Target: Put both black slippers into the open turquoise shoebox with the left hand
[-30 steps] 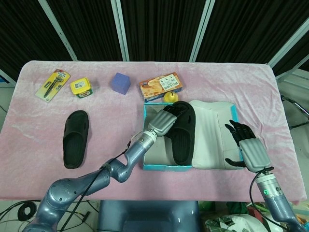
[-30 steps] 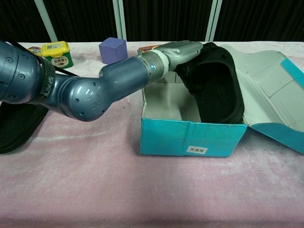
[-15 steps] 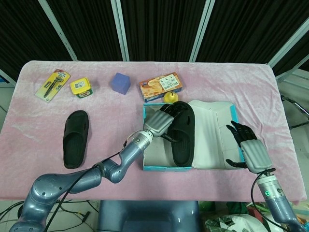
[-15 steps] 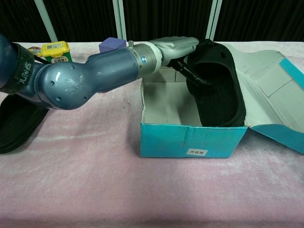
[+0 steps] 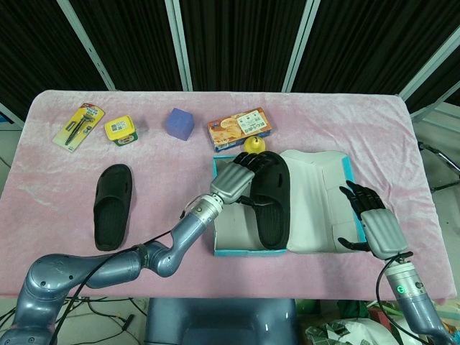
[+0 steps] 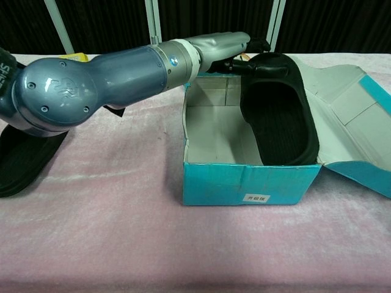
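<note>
One black slipper point(image 5: 272, 205) point(image 6: 278, 116) lies inside the open turquoise shoebox point(image 5: 248, 251) point(image 6: 244, 177), along its right side, toe toward the back. My left hand point(image 5: 233, 180) point(image 6: 214, 46) hovers over the box's back left part. Its fingers are stretched out toward the slipper's toe and grip nothing. The other black slipper point(image 5: 113, 205) point(image 6: 21, 159) lies flat on the pink cloth, well left of the box. My right hand point(image 5: 375, 228) hangs with fingers spread, empty, beside the right edge of the box lid point(image 5: 316, 201).
Behind the box stand a snack box point(image 5: 239, 128) and a small yellow object point(image 5: 252, 144). A purple cube point(image 5: 179, 123), a yellow tub point(image 5: 120, 130) and a razor pack point(image 5: 79, 125) sit at the back left. The lid point(image 6: 348, 104) folds out rightward.
My left hand has let go of the slipper's strap and risen toward the box's back. The slipper has settled lower into the box. My right hand barely moved.
</note>
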